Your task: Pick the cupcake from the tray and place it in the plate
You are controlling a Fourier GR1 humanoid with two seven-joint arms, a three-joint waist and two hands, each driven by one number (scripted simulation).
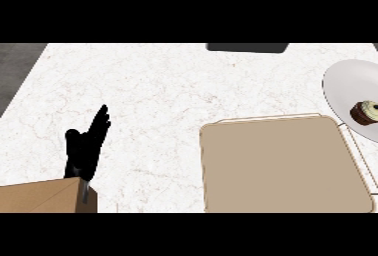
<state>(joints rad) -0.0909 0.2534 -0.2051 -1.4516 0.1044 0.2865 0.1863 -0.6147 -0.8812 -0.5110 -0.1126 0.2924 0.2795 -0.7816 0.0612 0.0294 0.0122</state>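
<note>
The cupcake [365, 112], dark brown with pale frosting, sits on the grey plate [347, 82] at the right edge of the head view. A tan tray [284, 165] lies below and left of the plate, with nothing on it. My left hand [85, 145] rests at the lower left with its fingers straight and pointing up, holding nothing. My right hand does not show.
A brown cardboard box fills the lower left corner. A dark object [246, 47] lies at the counter's far edge. The white marble counter [162, 90] ends at the left against a grey floor [16, 70].
</note>
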